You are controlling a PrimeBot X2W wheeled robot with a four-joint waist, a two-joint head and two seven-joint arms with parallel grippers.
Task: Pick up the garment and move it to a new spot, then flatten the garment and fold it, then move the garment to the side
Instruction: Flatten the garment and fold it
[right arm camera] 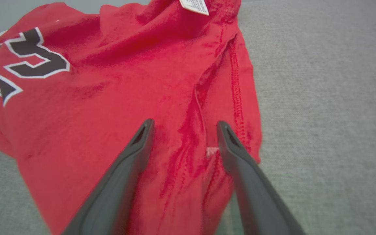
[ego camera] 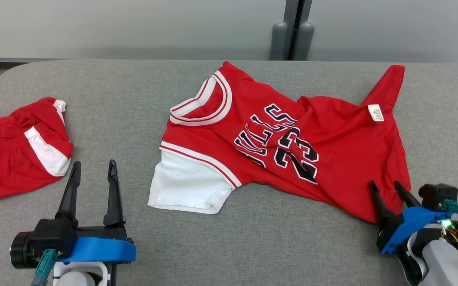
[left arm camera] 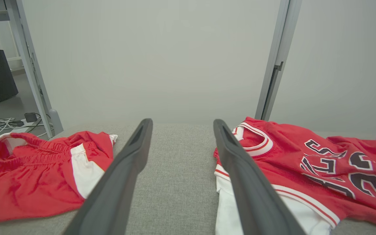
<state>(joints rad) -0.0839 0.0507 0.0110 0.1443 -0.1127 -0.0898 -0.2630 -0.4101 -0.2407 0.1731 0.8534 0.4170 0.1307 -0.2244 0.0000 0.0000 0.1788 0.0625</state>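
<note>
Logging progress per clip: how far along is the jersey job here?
Nothing looks finished: the red jersey lies rumpled and unfolded on the grey table. In hand: the right gripper, open, has its fingers at the jersey's near hem corner; the left gripper is open over bare table. Left: lifting, flattening, folding, setting aside.

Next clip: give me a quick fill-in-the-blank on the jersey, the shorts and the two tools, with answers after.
1. The number on the red jersey reads ____.
2. The jersey's sleeve is ____ in colour.
3. In the head view, the shorts lie to the jersey's ____.
4. The left tool and the right tool both stand ____.
Missing words: 23; white; left; open.
</note>
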